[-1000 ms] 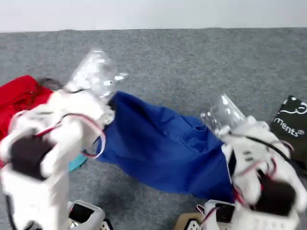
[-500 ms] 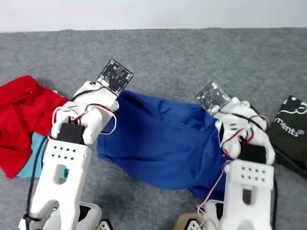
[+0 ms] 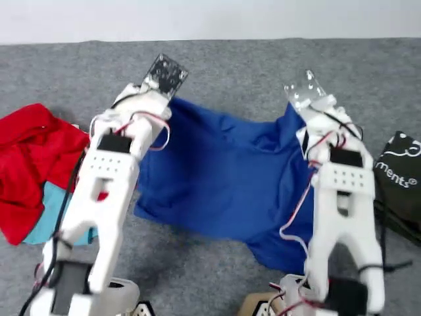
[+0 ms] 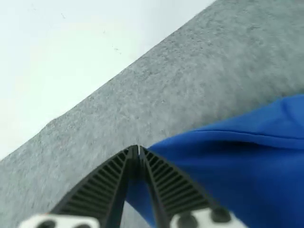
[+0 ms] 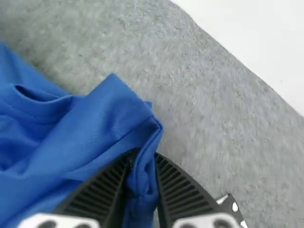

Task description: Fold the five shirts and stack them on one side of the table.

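One grey surface (image 3: 263, 72) carries everything. The blue shirt (image 3: 223, 184) is the biggest thing on it, spread between the two arms, with its far edge lifted and its near hem rumpled on the surface. The red shirt (image 3: 33, 158) lies bunched well off the blue shirt's left side. A black cloth (image 3: 401, 178) sits just off the blue shirt's right side, and a teal cloth (image 3: 49, 204) pokes out from under the red shirt, again to the blue shirt's left. Both are probably shirts waiting their turn.

The left end effector (image 4: 137, 151) is pinched together on the blue shirt's far left corner. The right end effector (image 5: 140, 156) is clamped on a fold at its far right corner, with the collar sagging between the two grips.

The step in hand looks like spreading the blue shirt out flat before any fold is made. No folded stack shows, so the task seems early. Next, both arms should pull the far edge taut away from the hem and lower it level onto the surface. Only then should they let go, or the slack near hem will stay creased.
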Available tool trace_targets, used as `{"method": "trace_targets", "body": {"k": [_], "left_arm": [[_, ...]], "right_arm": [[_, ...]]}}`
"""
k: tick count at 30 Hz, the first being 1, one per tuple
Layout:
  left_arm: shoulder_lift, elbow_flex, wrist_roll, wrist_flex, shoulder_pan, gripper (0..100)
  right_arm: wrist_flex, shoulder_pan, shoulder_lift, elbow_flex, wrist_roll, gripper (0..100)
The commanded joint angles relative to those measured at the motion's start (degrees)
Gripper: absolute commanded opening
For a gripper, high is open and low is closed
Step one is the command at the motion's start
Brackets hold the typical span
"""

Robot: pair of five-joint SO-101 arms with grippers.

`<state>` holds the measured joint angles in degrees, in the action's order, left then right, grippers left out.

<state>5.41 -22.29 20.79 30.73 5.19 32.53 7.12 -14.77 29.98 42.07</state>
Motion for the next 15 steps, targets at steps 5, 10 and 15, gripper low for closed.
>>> {"method": "trace_targets", "body": {"k": [5,10,15], "left_arm": [[-17.58,19.47,-0.97,-1.41,-0.35,0],[-29.10,33.19,-0.97,2.99,-0.44,0],[-41.93,49.89,-0.97,9.93,-0.62,0]], "right_arm": [[-1.19,0.66,13.14,-17.05,-1.93,1.0],[-1.27,1.54,23.87,-27.78,-4.04,1.0],[-1.19,2.15,33.63,-37.19,-4.66,1.0]]}}
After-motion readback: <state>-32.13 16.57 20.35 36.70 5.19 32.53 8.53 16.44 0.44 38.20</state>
